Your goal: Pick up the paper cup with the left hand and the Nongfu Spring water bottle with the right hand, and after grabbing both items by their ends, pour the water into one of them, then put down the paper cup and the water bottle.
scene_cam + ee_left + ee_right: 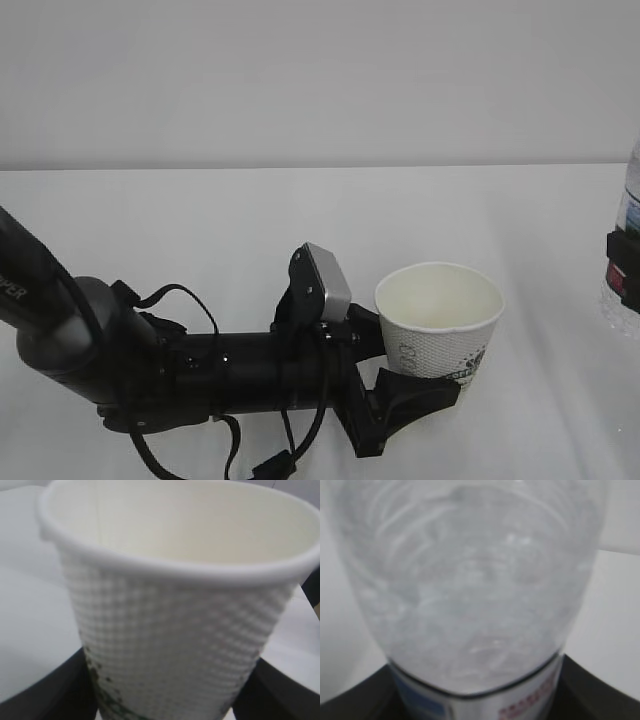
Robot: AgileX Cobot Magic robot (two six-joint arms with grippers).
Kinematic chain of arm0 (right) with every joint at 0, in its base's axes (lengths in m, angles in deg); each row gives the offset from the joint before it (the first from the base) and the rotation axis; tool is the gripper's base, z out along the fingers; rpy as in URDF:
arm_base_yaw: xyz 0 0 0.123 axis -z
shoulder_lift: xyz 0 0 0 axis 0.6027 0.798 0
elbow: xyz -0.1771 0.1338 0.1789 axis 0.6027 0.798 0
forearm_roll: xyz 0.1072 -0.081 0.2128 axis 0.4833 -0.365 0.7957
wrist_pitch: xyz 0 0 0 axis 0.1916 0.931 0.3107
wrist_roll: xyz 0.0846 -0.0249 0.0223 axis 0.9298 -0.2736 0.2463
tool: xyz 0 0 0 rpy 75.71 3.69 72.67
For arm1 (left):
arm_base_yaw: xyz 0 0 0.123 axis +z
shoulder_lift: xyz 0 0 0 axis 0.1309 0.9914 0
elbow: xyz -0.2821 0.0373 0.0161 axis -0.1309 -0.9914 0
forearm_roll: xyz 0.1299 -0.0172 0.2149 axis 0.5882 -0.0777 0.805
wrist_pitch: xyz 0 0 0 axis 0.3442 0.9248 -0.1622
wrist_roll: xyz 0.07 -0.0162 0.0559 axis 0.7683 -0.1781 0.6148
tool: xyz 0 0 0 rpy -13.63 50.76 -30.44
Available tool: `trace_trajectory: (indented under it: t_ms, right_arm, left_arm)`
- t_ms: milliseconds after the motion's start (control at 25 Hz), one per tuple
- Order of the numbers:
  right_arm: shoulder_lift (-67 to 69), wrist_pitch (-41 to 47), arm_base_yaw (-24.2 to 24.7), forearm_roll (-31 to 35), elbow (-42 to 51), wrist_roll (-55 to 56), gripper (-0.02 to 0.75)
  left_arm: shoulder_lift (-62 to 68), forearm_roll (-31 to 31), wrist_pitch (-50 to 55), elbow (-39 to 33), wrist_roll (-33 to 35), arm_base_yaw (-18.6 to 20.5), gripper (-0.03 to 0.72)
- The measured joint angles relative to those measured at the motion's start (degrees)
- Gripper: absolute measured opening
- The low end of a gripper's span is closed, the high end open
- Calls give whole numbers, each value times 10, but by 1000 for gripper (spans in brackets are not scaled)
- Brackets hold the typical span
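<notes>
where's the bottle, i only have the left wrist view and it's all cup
Observer: The Nongfu Spring water bottle is at the far right edge of the exterior view, apart from the paper cup.
Operator: is it gripped
Observer: Not yet; the right hand has a finger on each side of it at the label.
Operator: cup off the table?
Observer: Cannot tell; the left hand clamps its lower part, upright.

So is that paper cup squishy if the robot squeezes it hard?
Probably, yes. The paper cup has thin dimpled walls, and its rim looks slightly out of round between the left gripper fingers. It looks empty, so it is likely very light and easy to tip.
</notes>
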Motion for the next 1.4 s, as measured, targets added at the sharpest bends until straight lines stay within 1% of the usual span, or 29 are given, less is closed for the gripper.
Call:
trace_trajectory:
  t_ms: [200, 480, 640, 800, 1160, 1400]
  right_arm:
    - [0, 6, 0, 0, 0, -35, 449]
    - [0, 6, 0, 0, 0, -53, 449]
    - [0, 7, 0, -1, 0, -78, 449]
    - [0, 7, 0, -1, 0, -95, 449]
    - [0, 8, 0, -1, 0, -165, 449]
    - [0, 8, 0, -1, 0, -227, 449]
  left_arm:
    - [0, -6, 0, 0, 0, -5, 525]
    - [0, -12, 0, 2, 0, -5, 525]
    - [0, 13, 1, 30, 0, -8, 525]
    - [0, 22, 1, 53, -1, -8, 525]
    - [0, 58, 1, 54, -9, -8, 525]
    - [0, 62, 1, 54, -9, -8, 525]
